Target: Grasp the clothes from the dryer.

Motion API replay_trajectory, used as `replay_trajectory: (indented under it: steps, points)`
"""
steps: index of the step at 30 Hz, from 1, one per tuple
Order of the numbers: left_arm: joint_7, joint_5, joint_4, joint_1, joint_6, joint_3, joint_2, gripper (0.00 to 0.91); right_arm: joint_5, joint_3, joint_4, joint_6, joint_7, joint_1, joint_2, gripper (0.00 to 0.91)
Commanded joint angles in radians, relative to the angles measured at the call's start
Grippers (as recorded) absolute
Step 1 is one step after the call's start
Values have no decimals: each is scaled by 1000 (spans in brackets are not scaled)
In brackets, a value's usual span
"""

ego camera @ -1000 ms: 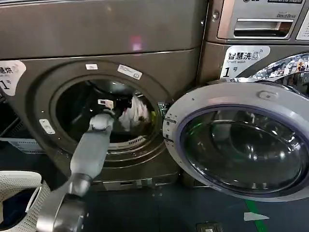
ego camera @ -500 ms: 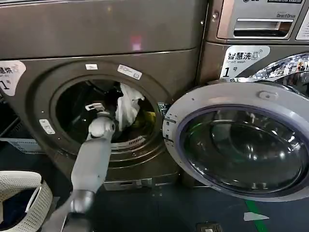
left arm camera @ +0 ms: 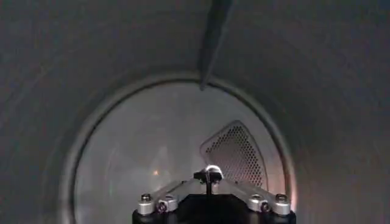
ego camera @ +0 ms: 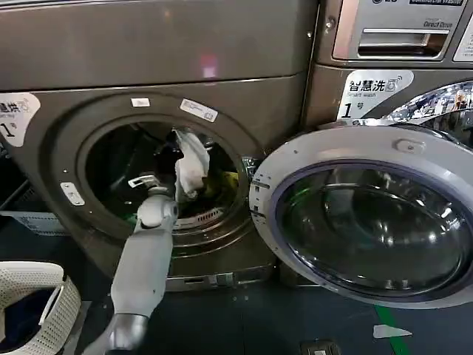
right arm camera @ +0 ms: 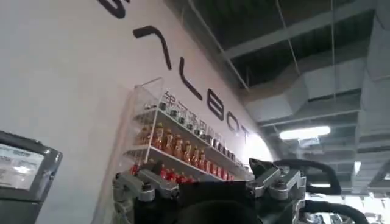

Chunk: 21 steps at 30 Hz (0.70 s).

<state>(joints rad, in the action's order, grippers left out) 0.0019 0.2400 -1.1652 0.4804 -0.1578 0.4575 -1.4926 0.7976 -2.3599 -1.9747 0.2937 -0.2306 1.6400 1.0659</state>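
Left gripper (ego camera: 171,154) inside the dryer (ego camera: 148,96) porthole, jaws clenched on the clothes (ego camera: 191,166); white piece hangs lifted in the drum, yellow-green below. Right gripper (right arm camera: 210,185): jaws wide open.

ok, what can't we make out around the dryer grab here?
- Head view: left gripper lost in the dark drum of the bronze-brown dryer, just left of the hanging white cloth.
- Head view: yellow-green fabric mostly covered by that cloth.
- Head view: white corner label cut by the left edge.
- Right wrist view: right gripper faces a wall shelf; its position unknown.
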Motion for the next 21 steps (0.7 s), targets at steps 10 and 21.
replay_trajectory:
  steps: [10,21]
  points:
    - [-29,-24,-23,45,-2,13,-4,0,23,-5,-14,-9,-6,0,0,907]
    - [-28,-38,-18,45,10,12,-4,0,19,-15,-17,0,-21,3,4,907]
